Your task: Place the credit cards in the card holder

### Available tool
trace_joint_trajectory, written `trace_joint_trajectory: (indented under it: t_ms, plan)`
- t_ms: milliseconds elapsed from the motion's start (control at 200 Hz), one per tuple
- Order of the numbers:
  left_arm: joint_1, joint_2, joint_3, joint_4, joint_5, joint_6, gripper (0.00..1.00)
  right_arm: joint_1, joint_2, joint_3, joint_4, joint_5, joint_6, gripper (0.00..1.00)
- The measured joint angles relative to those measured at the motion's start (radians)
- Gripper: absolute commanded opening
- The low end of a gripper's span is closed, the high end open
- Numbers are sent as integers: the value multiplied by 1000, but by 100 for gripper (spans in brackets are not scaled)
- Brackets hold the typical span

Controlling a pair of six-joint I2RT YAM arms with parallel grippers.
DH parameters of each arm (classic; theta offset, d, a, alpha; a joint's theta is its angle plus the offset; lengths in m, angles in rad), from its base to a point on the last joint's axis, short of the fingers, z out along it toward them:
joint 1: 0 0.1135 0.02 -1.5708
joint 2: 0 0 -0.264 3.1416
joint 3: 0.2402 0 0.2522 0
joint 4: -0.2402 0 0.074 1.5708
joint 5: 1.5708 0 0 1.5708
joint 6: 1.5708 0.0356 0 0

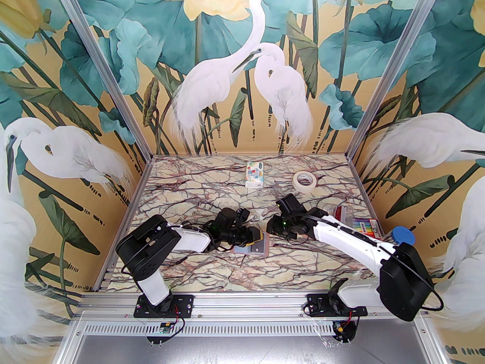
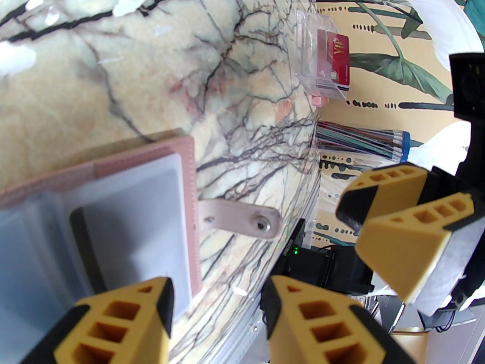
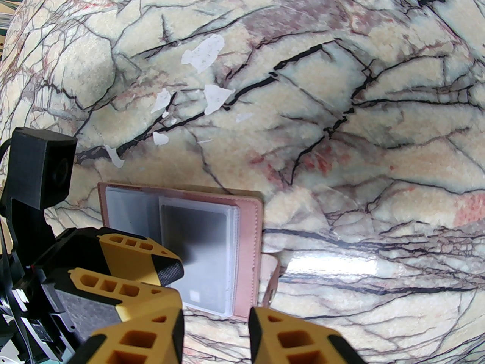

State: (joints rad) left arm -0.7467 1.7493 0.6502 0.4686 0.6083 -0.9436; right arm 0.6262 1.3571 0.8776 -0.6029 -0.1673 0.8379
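Both left claw and right claw gape empty beside the opened pink, clear-sleeved card holder.

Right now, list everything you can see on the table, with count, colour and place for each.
Wallet: one, pink, lying open, near middle of the table.
Card: one, grey with a dark stripe, in the wallet's clear sleeve.
Clear box: one, see-through, right edge.
Red card: one, red, on top inside the box.
Pencil pack: one, multicoloured, right edge, nearer than the box.
Blue round thing: one, blue, right edge by the right arm.
Tissue pack: one, white patterned, far middle.
Tape: one roll, cream, far right.
Left pincer: one, yellow and black, open, over the wallet.
Right pincer: one, yellow and black, open, by the wallet's strap side.
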Motion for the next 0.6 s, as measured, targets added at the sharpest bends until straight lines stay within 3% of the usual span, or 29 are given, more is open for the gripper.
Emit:
trace_joint_trajectory:
  t_ms: [285, 600]
  plan:
    - [1, -85, 2, -85, -24, 28, 45, -80, -18, 2, -42, 19, -56, 36]
    - [38, -246, -51, -133, -46, 51, 46, -403, -33, 61, -193, 144, -197, 46]
